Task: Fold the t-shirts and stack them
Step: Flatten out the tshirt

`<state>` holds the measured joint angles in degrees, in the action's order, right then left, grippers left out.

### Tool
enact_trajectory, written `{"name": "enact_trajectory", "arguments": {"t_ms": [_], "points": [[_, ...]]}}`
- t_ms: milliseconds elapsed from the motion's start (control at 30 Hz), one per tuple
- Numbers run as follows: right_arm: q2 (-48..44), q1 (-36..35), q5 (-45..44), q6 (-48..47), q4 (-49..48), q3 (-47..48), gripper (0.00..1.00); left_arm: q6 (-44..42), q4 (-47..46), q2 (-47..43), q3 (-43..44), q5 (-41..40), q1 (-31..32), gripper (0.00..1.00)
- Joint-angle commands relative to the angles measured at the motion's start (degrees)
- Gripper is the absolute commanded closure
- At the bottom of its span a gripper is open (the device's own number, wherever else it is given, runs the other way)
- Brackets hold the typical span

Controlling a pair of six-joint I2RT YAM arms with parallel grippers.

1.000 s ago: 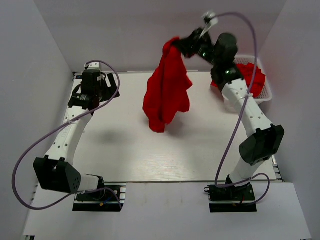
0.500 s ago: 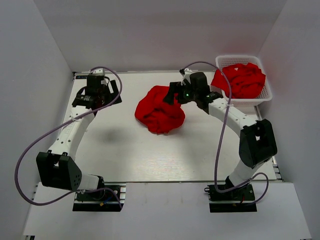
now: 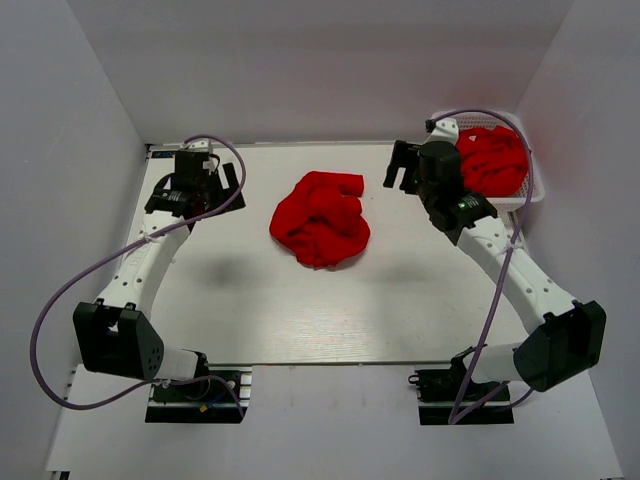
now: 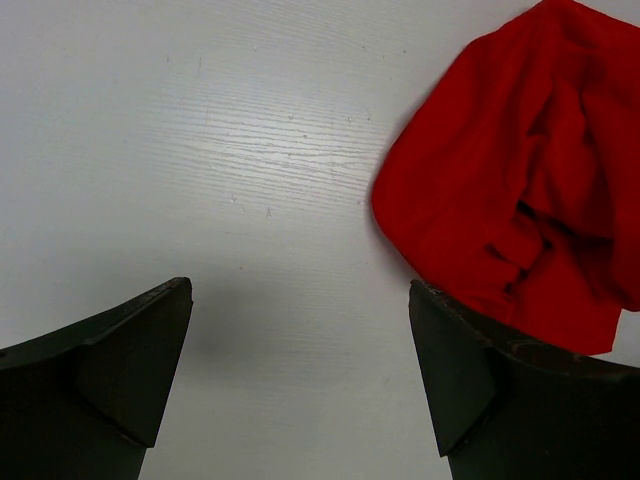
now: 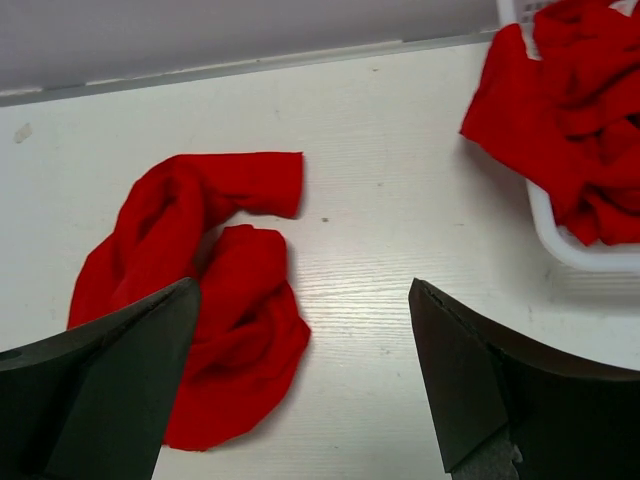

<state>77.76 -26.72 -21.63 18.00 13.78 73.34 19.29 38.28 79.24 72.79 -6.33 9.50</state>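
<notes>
Top external: crumpled shirt (image 3: 320, 220) is lying on the table (image 3: 250, 310), spare shirts (image 3: 492, 160) sitting in the basket (image 3: 536, 192) | left gripper (image 3: 197, 190) and right gripper (image 3: 402, 175) are both gaping wide, holding nothing | spreading flat first is looking wise, each pinching an opposite hem.

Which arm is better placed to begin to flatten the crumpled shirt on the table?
Probably the right: the right gripper, open, hovers beside the crumpled shirt; the left gripper stands farther off.
</notes>
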Motion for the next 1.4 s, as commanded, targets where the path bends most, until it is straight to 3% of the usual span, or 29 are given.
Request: {"name": "enact_trajectory", "arguments": {"t_ms": [0,267,400,600,867,1167,1200,1233,1267,1367], "points": [[-2.08,0.35,-4.83,0.02,1.07,-1.97,0.1,-0.66,0.39,0.21,1.39,2.81,0.17,0.0],[-1.21,0.18,3.24,-2.0,0.72,-1.8,0.1,-2.94,-2.5,4.25,0.86,10.87,0.7,0.0],[3.43,-0.26,11.04,-3.67,1.6,1.0,0.1,-4.6,-5.06,11.26,1.56,16.87,3.24,0.0],[10.57,-0.79,23.8,-2.97,2.22,5.48,0.1,-5.67,-6.55,18.66,4.37,18.45,8.87,0.0],[18.82,-2.02,29.45,-2.09,0.98,8.92,0.1,-5.67,-6.74,27.8,8.41,14.16,12.74,0.0],[24.1,-3.51,30.15,-2.7,2.13,11.65,0.1,-4.87,-6.11,32.03,9.12,12.04,13.27,0.24],[25.07,-3.69,30.33,-2.62,2.39,11.91,0.1,-4.35,-6.11,32.64,8.6,12.04,13.79,0.34],[25.42,-3.78,30.24,-2.71,2.74,12.17,0.1,-4.35,-6.11,32.64,8.59,12.04,13.79,0.34],[25.78,-3.78,30.33,-2.71,2.92,12.7,0.1,-4.35,-6.11,32.64,8.59,12.04,13.79,0.44],[27.18,-3.78,30.15,-2.36,3.62,13.05,0.21,-3.21,-5.59,32.64,8.59,12.04,13.79,0.68]]}}
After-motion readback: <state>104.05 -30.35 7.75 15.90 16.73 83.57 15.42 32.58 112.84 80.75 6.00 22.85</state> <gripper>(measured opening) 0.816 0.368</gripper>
